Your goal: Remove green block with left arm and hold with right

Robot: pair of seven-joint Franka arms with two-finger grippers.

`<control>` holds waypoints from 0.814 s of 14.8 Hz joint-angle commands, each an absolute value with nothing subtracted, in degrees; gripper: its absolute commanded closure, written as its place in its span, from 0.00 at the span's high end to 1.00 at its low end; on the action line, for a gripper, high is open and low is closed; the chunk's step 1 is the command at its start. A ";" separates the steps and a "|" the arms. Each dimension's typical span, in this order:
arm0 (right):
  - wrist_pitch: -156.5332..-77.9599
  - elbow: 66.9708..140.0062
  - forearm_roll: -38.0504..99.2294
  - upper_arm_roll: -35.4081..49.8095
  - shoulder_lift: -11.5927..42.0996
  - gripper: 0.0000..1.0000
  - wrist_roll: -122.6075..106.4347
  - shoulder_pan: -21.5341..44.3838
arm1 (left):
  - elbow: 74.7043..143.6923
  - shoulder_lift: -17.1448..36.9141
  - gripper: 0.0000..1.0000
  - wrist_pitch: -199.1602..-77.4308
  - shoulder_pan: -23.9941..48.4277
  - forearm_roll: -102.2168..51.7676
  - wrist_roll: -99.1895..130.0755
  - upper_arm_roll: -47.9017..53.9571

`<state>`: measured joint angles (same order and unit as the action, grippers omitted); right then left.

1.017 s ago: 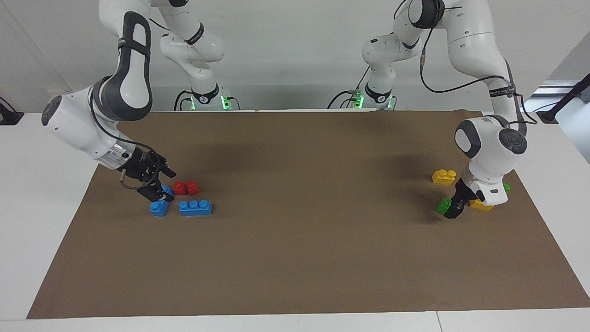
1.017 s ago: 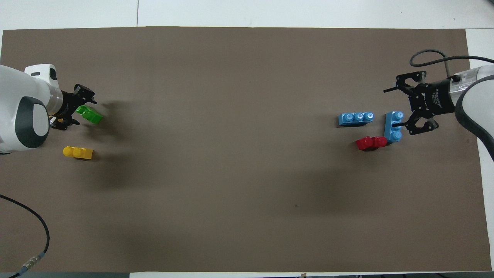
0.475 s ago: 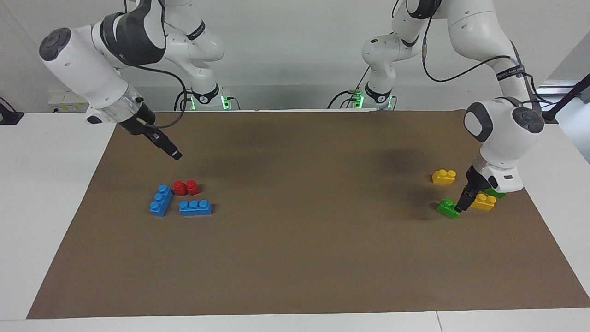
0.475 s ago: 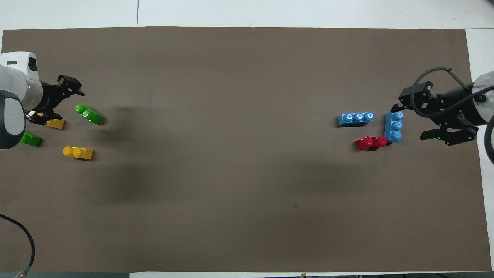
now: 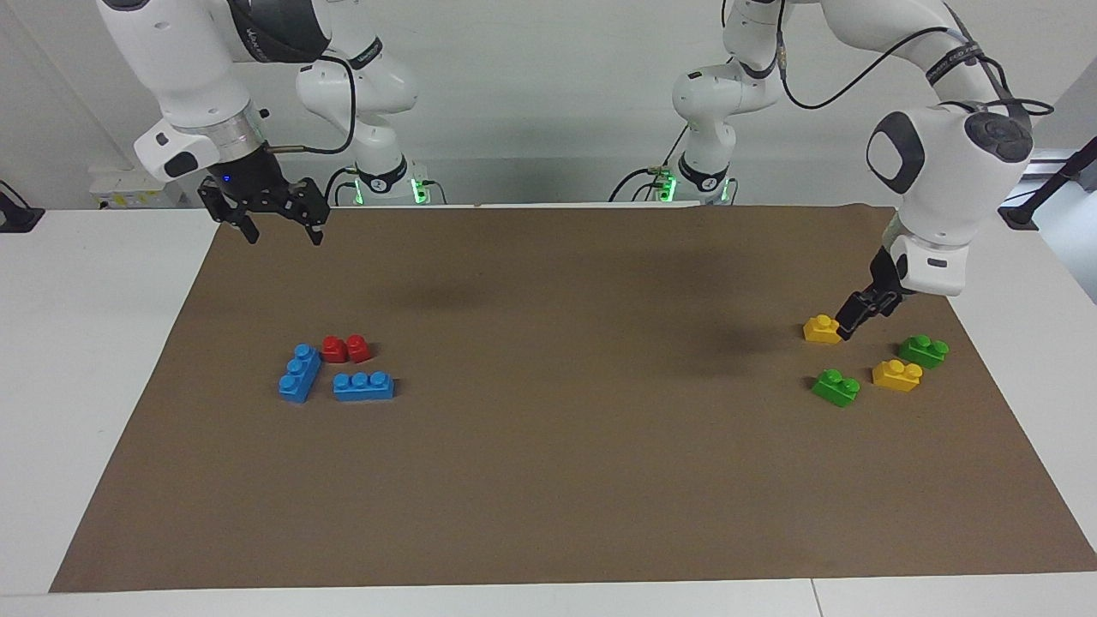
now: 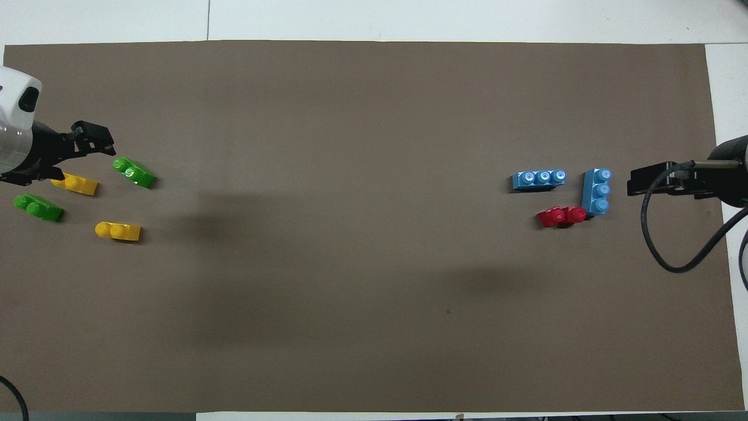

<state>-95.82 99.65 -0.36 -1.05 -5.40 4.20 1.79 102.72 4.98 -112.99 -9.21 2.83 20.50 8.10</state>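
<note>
Two green blocks lie on the brown mat at the left arm's end. One green block (image 5: pixel 836 387) (image 6: pixel 134 172) is the farthest from the robots. The other green block (image 5: pixel 924 350) (image 6: pixel 38 207) lies nearer the mat's end edge. My left gripper (image 5: pixel 853 324) (image 6: pixel 83 160) is open and empty. It is raised beside a yellow brick (image 5: pixel 823 328) and touches no block. My right gripper (image 5: pixel 283 233) (image 6: pixel 634 181) is open and empty. It hangs high over the mat's edge at the right arm's end.
A second yellow brick (image 5: pixel 897 375) (image 6: pixel 75 184) lies between the two green blocks. Two blue three-stud bricks (image 5: pixel 363 385) (image 5: pixel 299 373) and a red brick (image 5: pixel 346 348) sit together at the right arm's end. The brown mat (image 5: pixel 548 446) covers the table.
My left gripper let go of the green block, which now rests on the mat, and rose toward the robots. My right gripper lifted off the blue brick and drew back toward its base.
</note>
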 commanded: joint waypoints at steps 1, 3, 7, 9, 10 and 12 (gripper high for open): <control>-95.98 97.56 -2.98 -0.88 -4.22 1.00 -0.95 0.88 | 103.01 0.28 1.00 -108.21 -8.18 3.43 17.67 8.08; -95.37 97.65 -3.08 -0.97 -4.13 1.00 -0.62 0.79 | 103.01 -3.24 1.00 -103.39 -5.72 3.43 16.00 7.82; -92.56 97.65 -1.94 -1.14 -4.39 1.00 2.36 0.79 | 103.01 -5.71 1.00 -97.40 2.27 3.17 14.07 2.73; -92.02 97.56 -0.18 -1.23 -4.22 1.00 2.81 0.79 | 100.65 -5.71 1.00 -93.19 3.43 2.73 12.40 2.02; -92.11 97.47 0.09 -1.32 -4.22 1.00 2.90 0.79 | 98.63 -5.54 1.00 -90.21 3.34 2.29 9.61 2.02; -92.02 97.47 0.17 -1.32 -4.31 1.00 3.08 0.88 | 97.21 -5.19 1.00 -88.86 2.64 2.11 5.81 2.11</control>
